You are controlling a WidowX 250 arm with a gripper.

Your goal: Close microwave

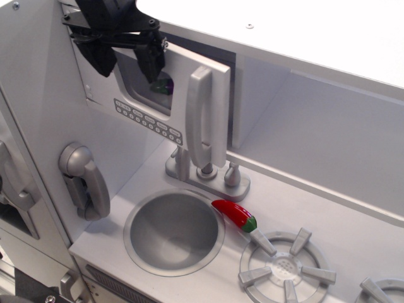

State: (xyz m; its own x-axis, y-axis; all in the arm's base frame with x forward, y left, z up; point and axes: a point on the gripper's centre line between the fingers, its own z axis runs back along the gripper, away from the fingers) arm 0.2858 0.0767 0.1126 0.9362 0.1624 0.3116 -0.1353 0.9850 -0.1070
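The microwave (189,44) is the white upper-left compartment of the toy kitchen. Its white door (180,95) has a dark rounded window, a grey button row (148,123) and a tall grey handle (202,123). The door stands almost shut, with only a narrow dark gap at its right edge. My black gripper (126,60) is at the top left, its two fingers spread apart and pressed against the door's outer face over the window. It holds nothing.
A grey wall phone handset (85,180) hangs on the left wall. Below are the round sink (173,230), a grey faucet (208,177), a red chili pepper (235,216) and a stove burner (284,265). A doorless white shelf compartment (315,132) lies to the right.
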